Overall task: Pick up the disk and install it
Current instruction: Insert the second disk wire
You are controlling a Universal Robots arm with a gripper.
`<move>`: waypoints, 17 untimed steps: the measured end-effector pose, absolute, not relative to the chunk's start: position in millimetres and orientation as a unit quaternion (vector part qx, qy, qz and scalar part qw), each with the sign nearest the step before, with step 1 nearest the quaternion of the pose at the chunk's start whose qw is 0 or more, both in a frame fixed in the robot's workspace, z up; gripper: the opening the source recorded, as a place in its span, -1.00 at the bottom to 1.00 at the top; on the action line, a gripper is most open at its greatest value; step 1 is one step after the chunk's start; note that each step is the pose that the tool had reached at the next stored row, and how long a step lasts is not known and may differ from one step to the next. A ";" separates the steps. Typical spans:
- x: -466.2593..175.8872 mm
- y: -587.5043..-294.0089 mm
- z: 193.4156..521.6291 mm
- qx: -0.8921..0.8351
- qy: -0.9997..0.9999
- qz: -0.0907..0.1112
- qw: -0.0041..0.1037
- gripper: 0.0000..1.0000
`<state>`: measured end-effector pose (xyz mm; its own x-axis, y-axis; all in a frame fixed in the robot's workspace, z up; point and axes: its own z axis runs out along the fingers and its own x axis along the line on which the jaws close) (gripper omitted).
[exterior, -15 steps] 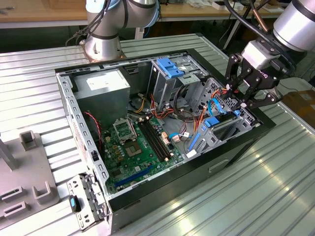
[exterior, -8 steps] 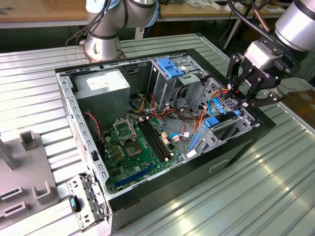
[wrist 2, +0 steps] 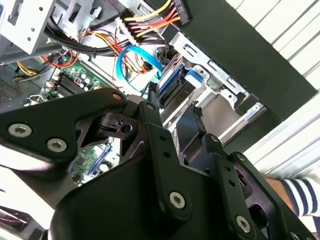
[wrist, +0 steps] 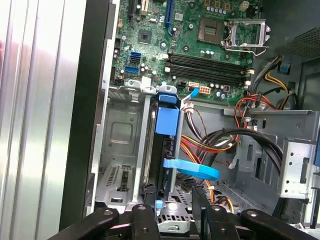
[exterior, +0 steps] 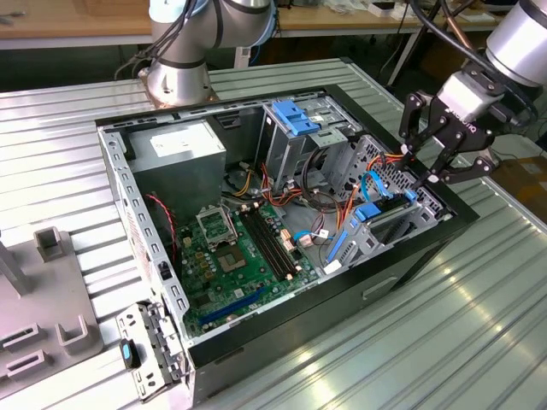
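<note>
One disk (wrist: pixel 161 150) stands edgewise in the drive cage (wrist: pixel 120 135) directly under my gripper (wrist 2: pixel 173 98), fingers parted, holding nothing. I judge it slotted in; seating unclear.

Blue-railed disk (wrist: pixel 166 122), on edge, in drive bay (wrist: pixel 120 135)

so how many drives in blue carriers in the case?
1. The dark rectangular hard drive in blue plastic carrier rails stands on edge in the grey metal drive cage, right in front of the open end effector. More could be hidden behind cage walls.
</note>
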<state>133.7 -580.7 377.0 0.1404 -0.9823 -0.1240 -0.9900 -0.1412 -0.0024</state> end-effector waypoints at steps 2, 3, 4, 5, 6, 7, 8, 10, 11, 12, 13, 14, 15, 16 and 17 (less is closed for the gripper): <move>137.5 -579.0 377.0 -0.759 0.649 0.046 0.041 -0.17; 139.6 -577.0 377.0 -0.761 0.646 0.047 0.041 -0.17; 141.4 -575.0 377.0 -0.763 0.643 0.047 0.041 -0.17; 142.8 -573.8 377.0 -0.765 0.641 0.047 0.041 -0.17; 144.0 -573.3 376.9 -0.767 0.639 0.047 0.041 -0.17; 145.2 -573.0 376.9 -0.768 0.638 0.047 0.041 -0.17; 148.8 -572.6 377.0 -0.772 0.633 0.047 0.040 -0.17; 153.9 -572.4 377.0 -0.780 0.623 0.048 0.040 -0.17; 155.1 -572.3 377.0 -0.786 0.615 0.048 0.039 -0.17; 155.4 -572.4 376.9 -0.794 0.605 0.049 0.039 -0.17; 155.4 -572.4 376.9 -0.800 0.597 0.049 0.038 -0.17; 155.5 -572.5 376.9 -0.808 0.585 0.050 0.037 -0.17; 155.6 -572.5 376.8 -0.815 0.576 0.050 0.037 -0.17; 155.8 -572.4 376.8 -0.820 0.570 0.050 0.036 -0.17; 156.7 -572.5 376.5 -0.826 0.560 0.051 0.036 -0.17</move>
